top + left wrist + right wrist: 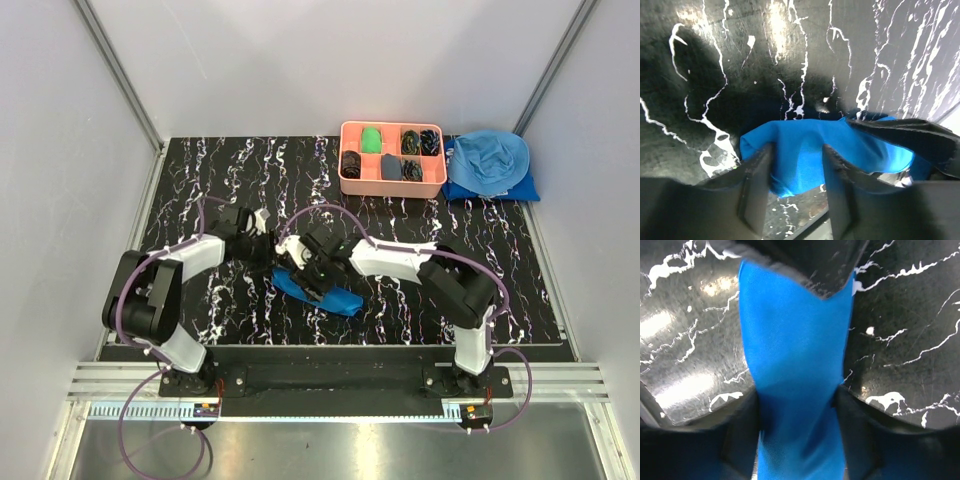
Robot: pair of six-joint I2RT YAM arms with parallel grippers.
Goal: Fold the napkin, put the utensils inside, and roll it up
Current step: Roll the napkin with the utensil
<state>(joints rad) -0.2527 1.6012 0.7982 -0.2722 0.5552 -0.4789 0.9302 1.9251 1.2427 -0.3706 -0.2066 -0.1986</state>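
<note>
Over on the left, reaching in low with the left gripper (265, 248), fingers (757, 190) spread astride one end of the napkin (335, 298). Bunched long and narrow mid-table, possibly rolled. Straddled by the right gripper (308, 268), forearm stretched leftward, hiding part. Back right, well apart: pink tray (392, 188), sky-blue heap (488, 160).

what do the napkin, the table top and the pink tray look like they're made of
napkin: thin woven cloth, slight sheen; fine weave and soft folds show. table top: hard glossy black slab with white veins, marble-look, maybe laminate. tray: likely moulded plastic, smooth matte pink, rounded corners.
</note>
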